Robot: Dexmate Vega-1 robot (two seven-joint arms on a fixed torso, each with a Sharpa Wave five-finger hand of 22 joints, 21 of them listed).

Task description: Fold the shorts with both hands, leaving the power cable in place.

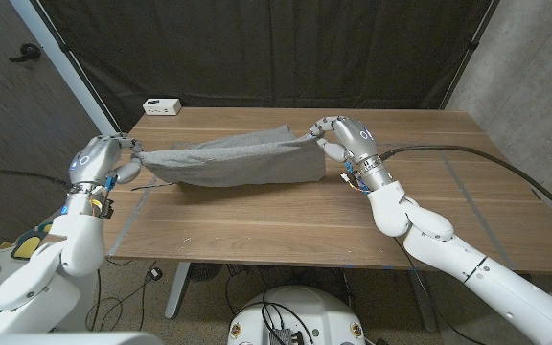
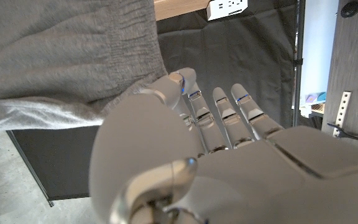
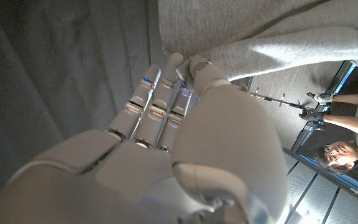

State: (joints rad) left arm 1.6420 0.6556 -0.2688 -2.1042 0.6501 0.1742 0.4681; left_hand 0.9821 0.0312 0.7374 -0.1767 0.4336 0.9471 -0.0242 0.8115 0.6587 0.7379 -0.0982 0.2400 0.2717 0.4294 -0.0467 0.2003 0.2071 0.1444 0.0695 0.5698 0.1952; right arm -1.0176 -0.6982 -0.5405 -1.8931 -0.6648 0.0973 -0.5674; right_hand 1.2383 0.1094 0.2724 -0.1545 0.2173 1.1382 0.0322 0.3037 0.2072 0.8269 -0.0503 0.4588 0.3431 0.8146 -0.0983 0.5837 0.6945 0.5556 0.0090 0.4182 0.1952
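Note:
The grey shorts (image 1: 233, 158) hang stretched between my two hands above the wooden table (image 1: 295, 225), their lower edge sagging toward the tabletop. My left hand (image 1: 113, 158) grips the shorts' left end near the table's left edge. My right hand (image 1: 343, 134) pinches the right end, raised over the table's back middle. In the left wrist view my left hand (image 2: 185, 143) has its fingers on the grey cloth (image 2: 67, 56). In the right wrist view my right hand (image 3: 179, 118) holds the cloth (image 3: 260, 37) at its fingertips. A thin dark cable (image 1: 151, 185) lies on the table under the shorts' left end.
A white power strip (image 1: 162, 106) sits at the table's back left corner. A thick black cable (image 1: 468, 153) runs from my right arm off to the right. A person (image 3: 347, 140) shows at the lower right of the right wrist view. Black curtains hang behind.

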